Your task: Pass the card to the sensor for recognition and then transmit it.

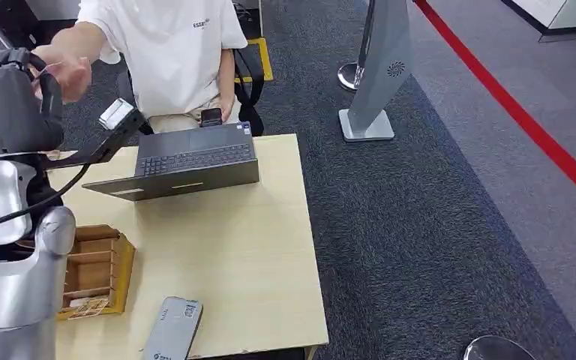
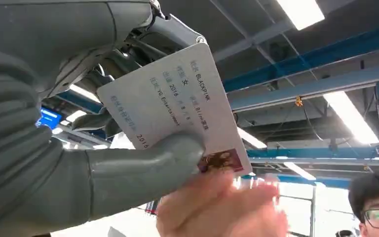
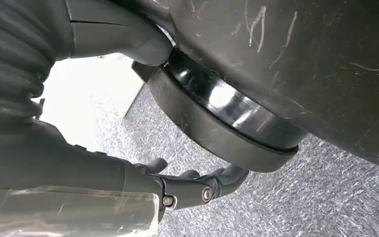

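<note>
The white card (image 2: 177,103), printed with text and a small photo, is pinched between the thick thumb and dark fingers of my left hand (image 2: 128,165). In the head view my left hand (image 1: 15,94) is raised high at the far left. A seated person's hand (image 1: 71,73) reaches up to it. That person's hand (image 2: 222,207), blurred, touches the card's free end. My left wrist camera, a white-faced head on a black arm, is mounted on my wrist just right of my hand. My right hand (image 3: 197,186) hangs by my body above the carpet and holds nothing.
An open laptop (image 1: 195,159) sits on the far side of the light wooden table (image 1: 255,255). A wooden card box (image 1: 97,271) and a grey flat device (image 1: 173,328) lie near the front edge. A grey kiosk stand (image 1: 379,71) and a red barrier belt (image 1: 525,120) are to the right.
</note>
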You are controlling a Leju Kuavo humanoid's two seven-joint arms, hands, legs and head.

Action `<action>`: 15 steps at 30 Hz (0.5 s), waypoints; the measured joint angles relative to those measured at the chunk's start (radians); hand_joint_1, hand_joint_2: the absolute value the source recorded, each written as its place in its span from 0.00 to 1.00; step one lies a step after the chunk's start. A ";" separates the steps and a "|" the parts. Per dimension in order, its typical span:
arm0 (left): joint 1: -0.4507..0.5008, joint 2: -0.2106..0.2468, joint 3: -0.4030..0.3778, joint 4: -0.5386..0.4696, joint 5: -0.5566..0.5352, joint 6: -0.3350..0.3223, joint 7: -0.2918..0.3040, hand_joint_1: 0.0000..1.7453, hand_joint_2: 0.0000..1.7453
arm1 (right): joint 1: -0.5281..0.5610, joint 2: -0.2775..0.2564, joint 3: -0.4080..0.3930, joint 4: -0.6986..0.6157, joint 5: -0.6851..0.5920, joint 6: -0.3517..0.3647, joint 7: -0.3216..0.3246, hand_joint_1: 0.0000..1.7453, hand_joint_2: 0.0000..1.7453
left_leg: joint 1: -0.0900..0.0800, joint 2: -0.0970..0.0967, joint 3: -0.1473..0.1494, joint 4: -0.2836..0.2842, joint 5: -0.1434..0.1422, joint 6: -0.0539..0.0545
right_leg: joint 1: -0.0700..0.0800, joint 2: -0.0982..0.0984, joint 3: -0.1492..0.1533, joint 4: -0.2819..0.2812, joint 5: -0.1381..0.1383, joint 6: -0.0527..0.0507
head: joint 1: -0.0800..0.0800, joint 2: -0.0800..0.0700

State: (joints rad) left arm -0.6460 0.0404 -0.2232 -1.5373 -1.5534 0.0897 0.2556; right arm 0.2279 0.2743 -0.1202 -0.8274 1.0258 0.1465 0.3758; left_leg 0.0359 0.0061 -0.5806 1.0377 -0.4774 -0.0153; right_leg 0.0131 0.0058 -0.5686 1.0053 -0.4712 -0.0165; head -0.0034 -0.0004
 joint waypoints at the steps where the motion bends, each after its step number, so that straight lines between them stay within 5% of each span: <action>1: -0.001 0.000 0.000 0.001 0.000 0.000 0.002 0.00 1.00 | 0.000 0.000 0.000 0.000 0.000 0.000 0.000 0.00 1.00 | 0.000 0.000 0.000 0.000 0.000 0.000 | 0.000 0.000 0.000 0.000 0.000 0.000 | 0.000 0.000; 15: 0.010 -0.014 -0.019 -0.003 0.000 -0.017 -0.041 0.00 1.00 | -0.003 0.000 0.000 0.005 -0.015 -0.002 0.013 0.00 1.00 | 0.003 0.000 0.001 0.000 -0.001 -0.002 | 0.003 0.000 0.002 -0.001 0.001 -0.002 | 0.000 0.000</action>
State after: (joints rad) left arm -0.6361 0.0267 -0.2419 -1.5408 -1.5534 0.0729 0.2143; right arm 0.2250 0.2747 -0.1202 -0.8225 1.0105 0.1446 0.3887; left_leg 0.0392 0.0062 -0.5796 1.0379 -0.4783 -0.0173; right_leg 0.0162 0.0056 -0.5670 1.0043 -0.4706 -0.0190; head -0.0034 -0.0004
